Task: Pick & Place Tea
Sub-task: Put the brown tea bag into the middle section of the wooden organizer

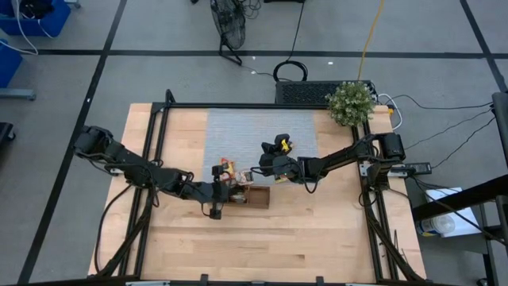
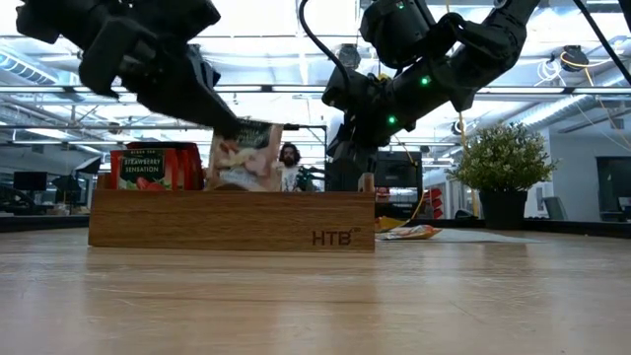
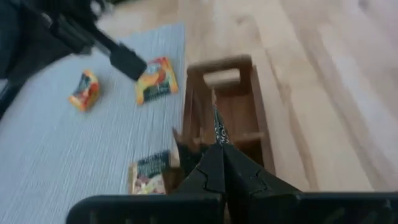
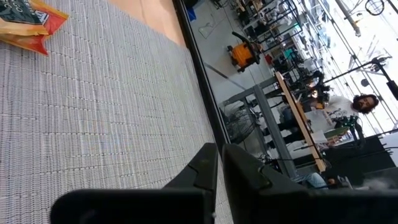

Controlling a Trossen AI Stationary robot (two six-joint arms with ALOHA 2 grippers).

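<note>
A long brown wooden tray [image 2: 232, 219] stands on the table next to the grey mat [image 1: 258, 131]. Red tea packets [image 2: 148, 168] stand in its left compartment in the low view. My left gripper [image 3: 217, 163] hangs over the tray, shut on a pale tea packet [image 2: 246, 156]. My right gripper [image 4: 219, 163] hovers shut above the mat [image 4: 106, 124], beyond the tray, holding nothing. More tea packets [image 3: 155, 81] [image 3: 84, 90] [image 3: 149, 175] lie flat on the mat. My left gripper pinches the pale packet by its upper edge [image 2: 235, 126] between its two fingers. The fingers slant down from the table's left side. The packet stands on edge and tilted below them, thin-side-on in the wrist view [image 3: 219, 127]. Its lower part is behind the tray's front wall.
A potted plant [image 1: 351, 103] stands at the table's far right corner. A black frame [image 1: 171, 107] borders the table. In the high view, bare wood [image 1: 262, 246] stretches from the tray to the near edge. People and furniture show in the room beyond.
</note>
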